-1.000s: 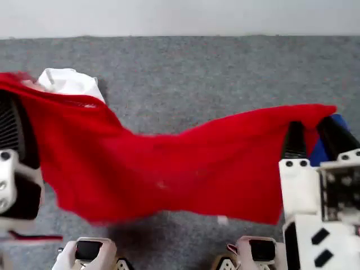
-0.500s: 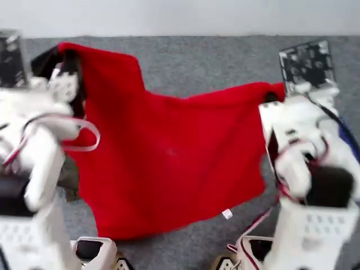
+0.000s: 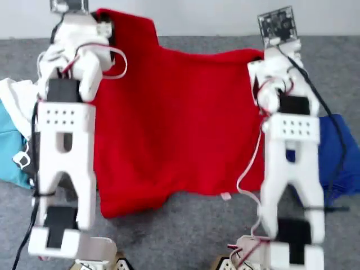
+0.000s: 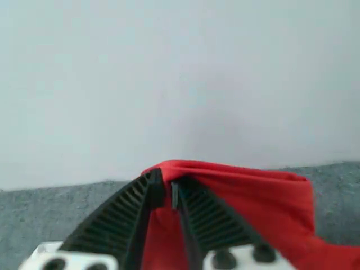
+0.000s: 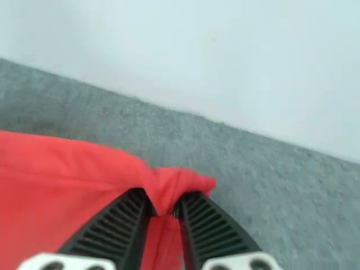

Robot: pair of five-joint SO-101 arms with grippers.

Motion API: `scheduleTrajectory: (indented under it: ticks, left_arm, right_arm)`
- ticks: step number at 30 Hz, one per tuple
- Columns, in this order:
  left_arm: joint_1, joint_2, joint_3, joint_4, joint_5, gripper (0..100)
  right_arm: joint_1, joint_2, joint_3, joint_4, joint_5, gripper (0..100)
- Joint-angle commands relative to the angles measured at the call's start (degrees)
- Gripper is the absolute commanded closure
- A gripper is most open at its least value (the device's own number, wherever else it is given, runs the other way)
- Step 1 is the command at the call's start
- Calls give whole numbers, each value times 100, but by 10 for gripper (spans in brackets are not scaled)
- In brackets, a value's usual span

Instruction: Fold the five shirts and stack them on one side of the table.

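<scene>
The left claw (image 4: 170, 192) and right claw (image 5: 163, 209) each grip a corner of the red shirt (image 3: 180, 129), while the right arm (image 3: 292, 128) half hides a blue shirt (image 3: 344, 147) at three o'clock.

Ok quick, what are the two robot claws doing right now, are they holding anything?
Left gripper: jaws shut on a corner of the red shirt.
Right gripper: jaws shut on another corner of the red shirt.
</scene>
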State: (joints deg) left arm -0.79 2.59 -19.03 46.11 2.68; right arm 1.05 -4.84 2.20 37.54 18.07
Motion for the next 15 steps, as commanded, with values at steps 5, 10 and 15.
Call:
scheduleTrajectory:
  ticks: [5, 10, 15]
  left_arm:
    - [26, 2013, -3108, 185, -70, 985]
    - [18, 3596, -5314, 659, -70, 985]
    - [26, 4853, -6967, 1468, -70, 985]
  right_arm:
    - [75, 1982, -2400, -136, -62, 988]
    - [75, 3213, -3842, 391, -53, 988]
    - [57, 4084, -5055, 1314, -62, 988]
